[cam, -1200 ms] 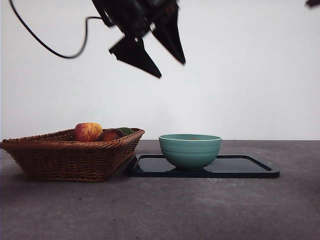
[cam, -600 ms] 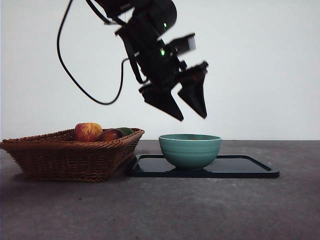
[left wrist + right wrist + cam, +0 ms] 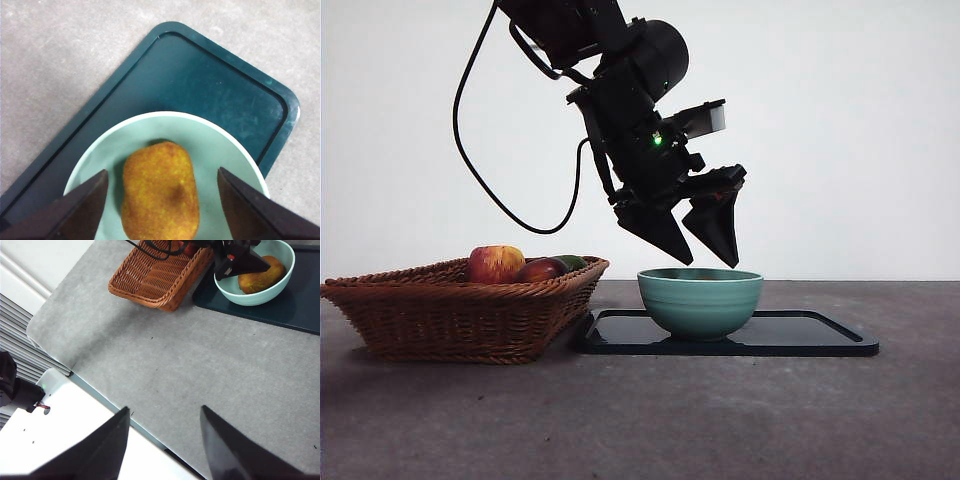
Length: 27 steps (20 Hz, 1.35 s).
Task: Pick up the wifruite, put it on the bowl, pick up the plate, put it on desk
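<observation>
A: Front view: down from high at the top of the picture a second ago to just above the teal bowl point(image 3: 700, 301). Left gripper point(image 3: 698, 255), jaws spread, nothing between them, tips nearly at the rim.

B: Bowl on the dark tray point(image 3: 820, 338), unmoved. Wicker basket point(image 3: 460, 310) beside it, red-yellow apple point(image 3: 496, 263) on top. Meaning for the task?

A: Left wrist view: wifruite point(image 3: 160, 192) lying inside the bowl, jaws wide on either side, not touching it. Looks like a second approach to fruit already in place, or a release check. Hard to say.

B: Looks of the fruit?

A: Oval, brownish-orange, dull rough skin, one darker patch. Lying on its side at the bowl's bottom.

A: Right wrist view: right gripper point(image 3: 162, 440) open, empty, well apart over bare desk point(image 3: 200, 370). Waiting.

B: Plate step not yet started, then.
</observation>
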Available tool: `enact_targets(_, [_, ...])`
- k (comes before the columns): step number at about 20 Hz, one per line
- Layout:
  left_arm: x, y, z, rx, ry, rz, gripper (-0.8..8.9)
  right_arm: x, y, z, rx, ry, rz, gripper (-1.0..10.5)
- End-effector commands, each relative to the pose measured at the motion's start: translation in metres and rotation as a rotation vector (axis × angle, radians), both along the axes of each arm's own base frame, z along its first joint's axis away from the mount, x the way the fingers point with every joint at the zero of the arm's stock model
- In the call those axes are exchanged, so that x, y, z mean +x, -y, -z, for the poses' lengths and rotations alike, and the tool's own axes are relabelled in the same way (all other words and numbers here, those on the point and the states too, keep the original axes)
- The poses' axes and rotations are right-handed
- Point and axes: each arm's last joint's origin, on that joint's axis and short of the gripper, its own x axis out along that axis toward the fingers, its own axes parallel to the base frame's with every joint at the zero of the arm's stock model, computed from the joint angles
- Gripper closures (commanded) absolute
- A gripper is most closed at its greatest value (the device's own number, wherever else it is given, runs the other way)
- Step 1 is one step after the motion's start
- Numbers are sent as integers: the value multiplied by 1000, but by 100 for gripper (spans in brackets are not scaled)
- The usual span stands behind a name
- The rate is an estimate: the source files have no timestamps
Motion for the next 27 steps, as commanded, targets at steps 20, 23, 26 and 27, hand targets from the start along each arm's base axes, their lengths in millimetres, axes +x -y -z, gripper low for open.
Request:
enact_targets(20, [2, 16, 21, 48, -61, 17, 664, -1, 0, -6, 13, 25, -9, 724])
enact_targets(23, [4, 13, -7, 8, -47, -13, 664, -1, 0, -6, 9, 31, -13, 724])
enact_targets(26, [0, 1, -54, -102, -6, -87, 664, -1, 0, -6, 5, 36, -17, 724])
enact_targets(27, [-4, -5, -70, -139, 3, -112, 663, -1, 0, -6, 3, 39, -18, 724])
